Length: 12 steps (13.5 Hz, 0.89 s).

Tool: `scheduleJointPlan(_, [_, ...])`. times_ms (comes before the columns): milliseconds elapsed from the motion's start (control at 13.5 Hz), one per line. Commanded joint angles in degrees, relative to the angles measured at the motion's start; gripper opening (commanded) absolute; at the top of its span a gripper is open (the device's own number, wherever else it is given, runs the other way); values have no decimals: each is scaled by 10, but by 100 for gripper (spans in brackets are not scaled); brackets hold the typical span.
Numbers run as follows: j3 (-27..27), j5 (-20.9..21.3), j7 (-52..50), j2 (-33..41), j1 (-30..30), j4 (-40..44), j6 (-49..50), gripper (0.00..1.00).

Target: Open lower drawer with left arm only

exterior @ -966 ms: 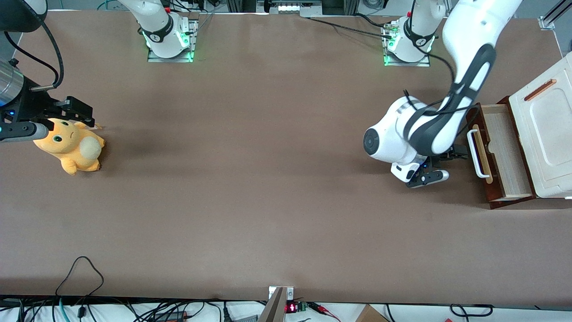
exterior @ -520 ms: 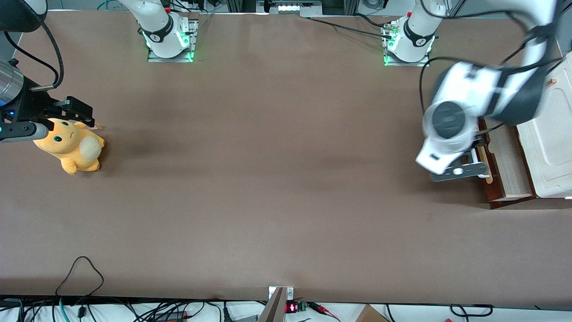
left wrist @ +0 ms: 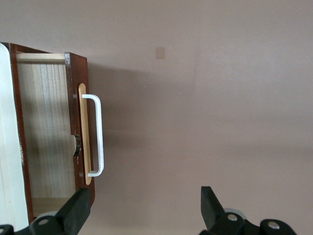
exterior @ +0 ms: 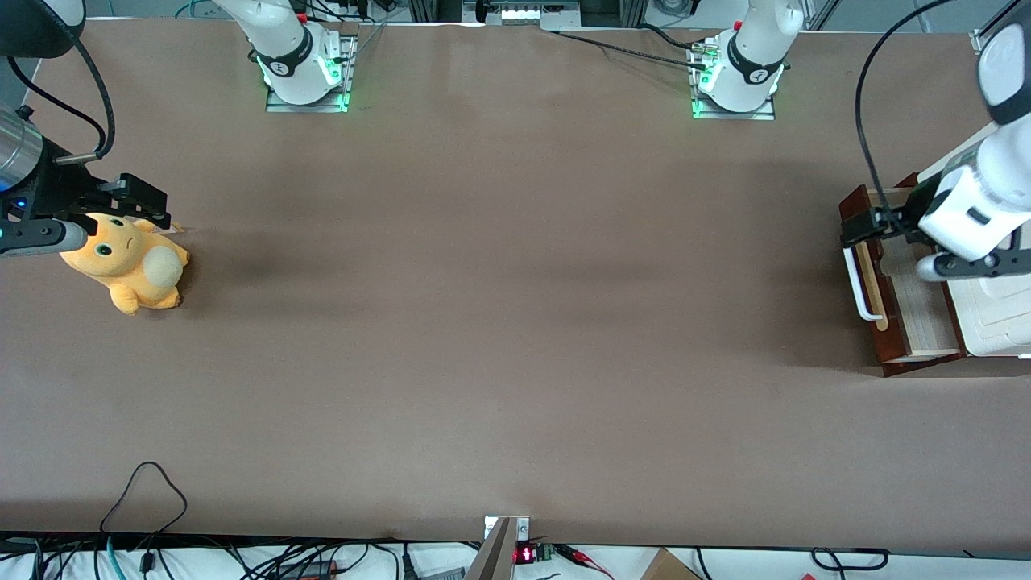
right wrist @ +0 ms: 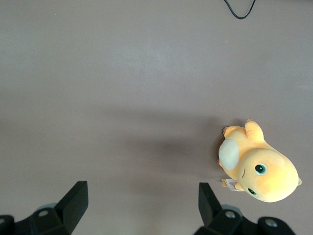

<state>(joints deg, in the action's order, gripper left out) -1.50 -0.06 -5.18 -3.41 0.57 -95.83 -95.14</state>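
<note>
One lower drawer stood pulled out from the white cabinet at the working arm's end of the table. Its dark reddish-brown front carried a white U-shaped handle mounted on a tan strip, and the pale wood interior was exposed. The left arm was raised above the drawer and cabinet. Its gripper hung high over the bare table just in front of the drawer front, clear of the handle. Both fingers were spread wide apart and held nothing. An orange plush toy lay on the table toward the parked arm's end
</note>
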Motion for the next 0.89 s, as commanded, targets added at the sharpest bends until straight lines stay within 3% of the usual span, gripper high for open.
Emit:
scheduleJointPlan(0, [8,-9,17,38,-14,-35,-7,100])
scheduleJointPlan(818, [13,-12,49,35,-21,-27,-8,100])
